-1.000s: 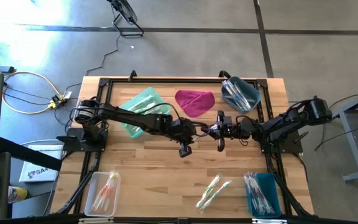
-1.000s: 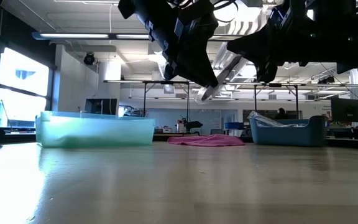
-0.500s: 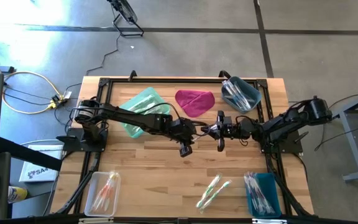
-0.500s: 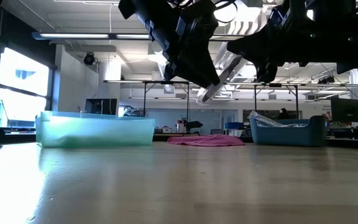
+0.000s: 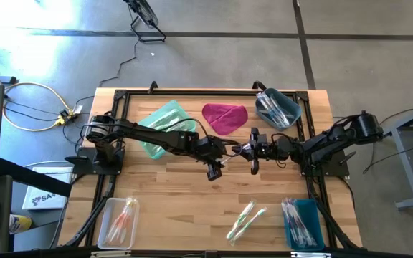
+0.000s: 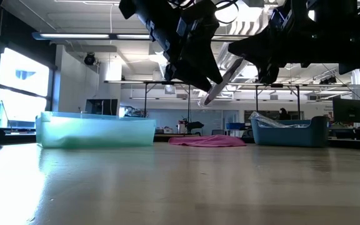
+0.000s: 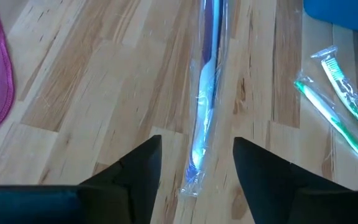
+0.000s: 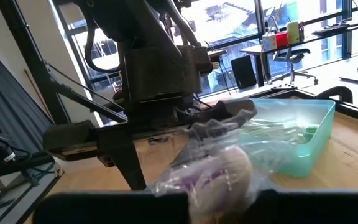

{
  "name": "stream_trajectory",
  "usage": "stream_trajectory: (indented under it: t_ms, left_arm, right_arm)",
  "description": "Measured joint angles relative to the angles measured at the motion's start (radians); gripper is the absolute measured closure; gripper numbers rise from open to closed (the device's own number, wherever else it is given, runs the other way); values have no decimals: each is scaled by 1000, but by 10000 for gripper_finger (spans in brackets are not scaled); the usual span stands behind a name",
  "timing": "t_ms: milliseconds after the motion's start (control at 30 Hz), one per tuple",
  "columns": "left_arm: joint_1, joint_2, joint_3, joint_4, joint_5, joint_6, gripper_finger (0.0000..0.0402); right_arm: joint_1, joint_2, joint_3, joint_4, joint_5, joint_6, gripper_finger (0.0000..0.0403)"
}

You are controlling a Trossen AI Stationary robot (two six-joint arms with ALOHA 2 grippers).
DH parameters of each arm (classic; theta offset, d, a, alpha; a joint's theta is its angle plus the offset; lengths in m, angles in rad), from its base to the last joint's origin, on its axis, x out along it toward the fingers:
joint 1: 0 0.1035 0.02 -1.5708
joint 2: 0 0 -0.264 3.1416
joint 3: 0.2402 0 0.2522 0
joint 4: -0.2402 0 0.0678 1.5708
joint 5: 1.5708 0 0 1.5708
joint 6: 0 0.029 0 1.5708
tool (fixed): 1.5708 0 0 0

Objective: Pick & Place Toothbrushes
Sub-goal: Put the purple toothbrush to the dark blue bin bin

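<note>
Above the table's middle, a toothbrush with a blue and white handle in a clear wrapper hangs in the air between my two grippers. My right gripper reaches in level from the table's right and is shut on it. My left gripper comes slanting down from the left and is open. Its fingers stand on either side of the wrapper's free end with a gap on both sides. In the low view the toothbrush slants down from the right gripper toward the left one. My right gripper holds the toothbrush by its upper end, coming level from the table's right. Its own dark fingers hide the place of contact. The toothbrush is lifted clear of the table and slants down away from the fingers, with its wrapper bunched just before them.
A teal bin, a magenta cloth and a blue bowl stand along the far side. Near the front are a clear tray at the left, two loose green toothbrushes and a blue tray at the right.
My left gripper has opened and let go of the toothbrush's lower end while staying where it was. The toothbrush stays in my right gripper, clear of the table.
</note>
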Motion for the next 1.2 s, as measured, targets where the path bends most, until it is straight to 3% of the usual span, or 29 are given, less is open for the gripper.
stream_trajectory:
  t_ms: [467, 600, 833, 1033, 1200]
  left_arm:
    - [0, 0, 0, 1, 0, 1, 206]
    - [0, 0, 0, 13, -23, 79, 206]
    - [-30, -22, 0, 28, 8, 355, 206]
    - [-26, -70, -2, -53, 9, 407, 206]
    - [-26, -168, -113, 42, 7, 457, 206]
  right_arm:
    - [0, 0, 0, 1, 0, 0, 399]
    - [0, 0, 0, 1, 0, 0, 399]
    - [-13, 0, 0, 4, -6, -2, 399]
    - [-43, 0, 0, -25, 1, 1, 399]
    - [-46, 0, 0, -46, -3, 4, 399]
